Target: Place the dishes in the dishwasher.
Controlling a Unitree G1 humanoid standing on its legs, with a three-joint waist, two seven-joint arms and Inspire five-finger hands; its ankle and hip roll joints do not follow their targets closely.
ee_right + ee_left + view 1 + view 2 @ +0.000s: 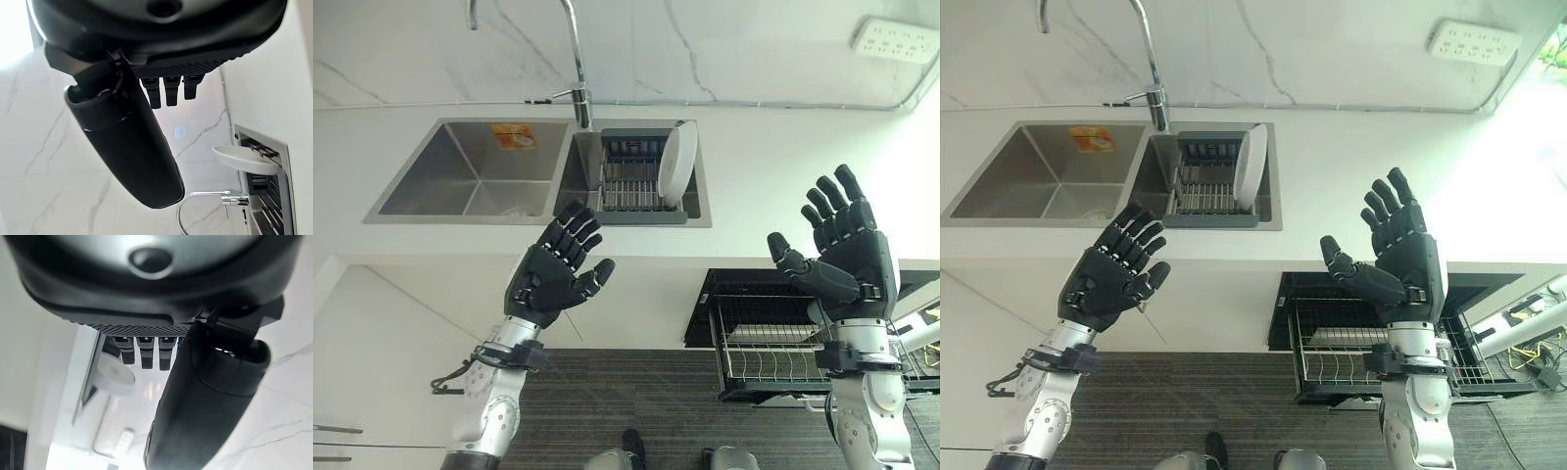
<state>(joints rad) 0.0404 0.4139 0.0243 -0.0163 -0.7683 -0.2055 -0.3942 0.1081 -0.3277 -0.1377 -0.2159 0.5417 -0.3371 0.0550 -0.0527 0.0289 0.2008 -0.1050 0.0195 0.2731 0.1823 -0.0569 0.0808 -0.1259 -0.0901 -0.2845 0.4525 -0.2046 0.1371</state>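
The plate stands on edge at the right end of the rack in the sink's right basin, beyond the empty, spread left hand, which is nearer than the equally empty, spread right hand.

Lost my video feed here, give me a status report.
Left robot hand and right robot hand open, empty, raised. White plate upright in sink rack. Dishwasher rack pulled out. Nothing blocking.
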